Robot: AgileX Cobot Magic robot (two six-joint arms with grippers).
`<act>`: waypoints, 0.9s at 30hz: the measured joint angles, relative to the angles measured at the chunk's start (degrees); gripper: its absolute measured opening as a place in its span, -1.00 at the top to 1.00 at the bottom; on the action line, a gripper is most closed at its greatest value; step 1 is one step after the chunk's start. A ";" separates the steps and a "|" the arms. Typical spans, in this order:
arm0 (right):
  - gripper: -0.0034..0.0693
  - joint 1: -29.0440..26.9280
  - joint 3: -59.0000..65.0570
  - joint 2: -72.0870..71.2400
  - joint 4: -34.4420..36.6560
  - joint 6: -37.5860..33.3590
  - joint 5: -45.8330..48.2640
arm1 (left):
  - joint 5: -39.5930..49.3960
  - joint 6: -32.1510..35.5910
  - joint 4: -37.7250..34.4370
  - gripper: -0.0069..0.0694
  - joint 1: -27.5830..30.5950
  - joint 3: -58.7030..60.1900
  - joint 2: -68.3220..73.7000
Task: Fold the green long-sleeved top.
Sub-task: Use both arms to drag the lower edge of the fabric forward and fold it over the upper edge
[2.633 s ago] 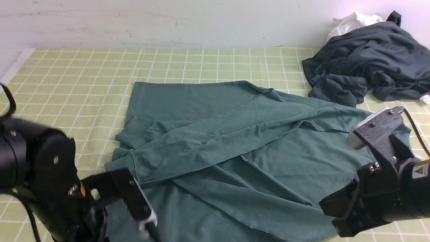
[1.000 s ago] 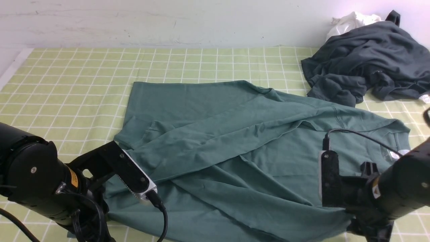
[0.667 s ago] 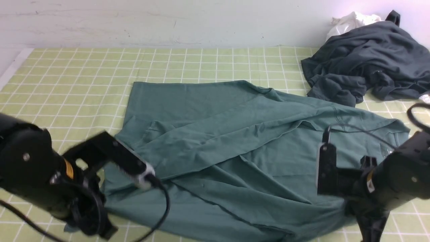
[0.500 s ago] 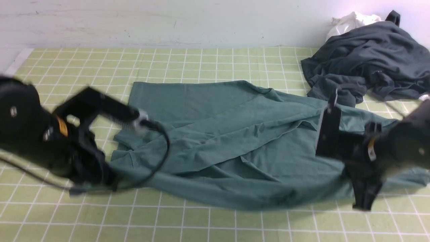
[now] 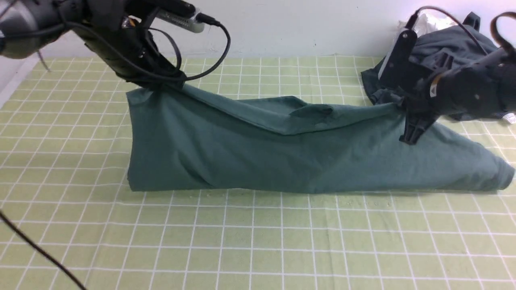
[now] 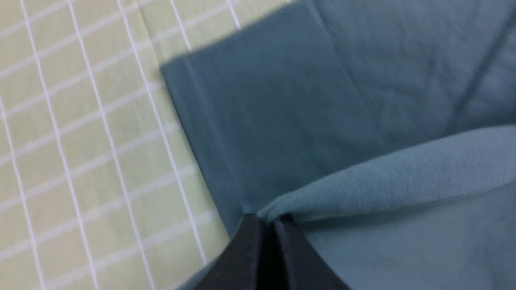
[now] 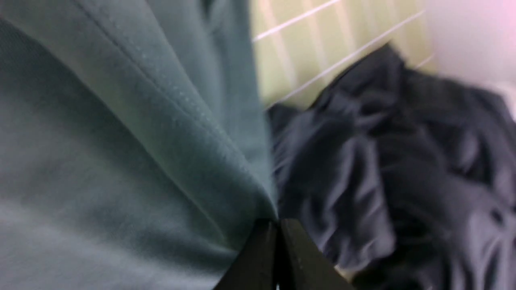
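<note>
The green long-sleeved top [image 5: 306, 157] hangs like a tent across the middle of the checked table, its lower fold resting on the cloth. My left gripper [image 5: 175, 80] is raised at the far left, shut on the top's edge. My right gripper [image 5: 408, 135] is raised at the far right, shut on the top's other end. The left wrist view shows the left gripper [image 6: 264, 219] with its jaws pressed together on a bunched fold of the top [image 6: 342, 100]. In the right wrist view the right gripper [image 7: 277, 222] pinches the top [image 7: 121, 141] at a seam.
A dark charcoal garment [image 5: 463, 44] lies crumpled at the back right, just behind my right arm, and shows as the dark garment [image 7: 403, 181] close to the jaws. A small white cloth [image 5: 427, 18] peeks out behind it. The green checked tablecloth [image 5: 258, 241] ends at a wall behind.
The left gripper rose, and both grippers swung from the table's near side toward the far side, carrying the top's near edge up and over. The right gripper shut on the top during this.
</note>
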 joint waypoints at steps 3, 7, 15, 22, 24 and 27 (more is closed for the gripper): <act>0.93 -1.16 -6.05 6.53 -1.24 0.17 -0.99 | -1.52 -0.18 1.33 0.82 0.48 -8.28 8.78; 0.84 -2.70 -12.68 14.16 -1.31 3.46 -2.89 | -2.47 -0.42 1.95 0.65 1.34 -19.80 20.52; 0.33 -3.28 -20.04 15.09 -1.20 14.56 -1.58 | -4.58 -8.47 1.45 -0.23 4.93 -34.64 29.39; 0.60 -0.73 -23.79 12.29 19.00 24.84 15.37 | 15.47 -5.83 -5.11 -0.06 7.82 -40.50 22.24; 0.80 0.61 -23.82 14.02 26.12 17.78 18.09 | 20.21 -0.48 -10.50 0.19 7.68 -40.58 20.63; 0.92 2.98 -23.94 18.79 35.03 3.08 17.20 | 22.39 4.41 -17.82 0.64 7.53 -40.58 19.67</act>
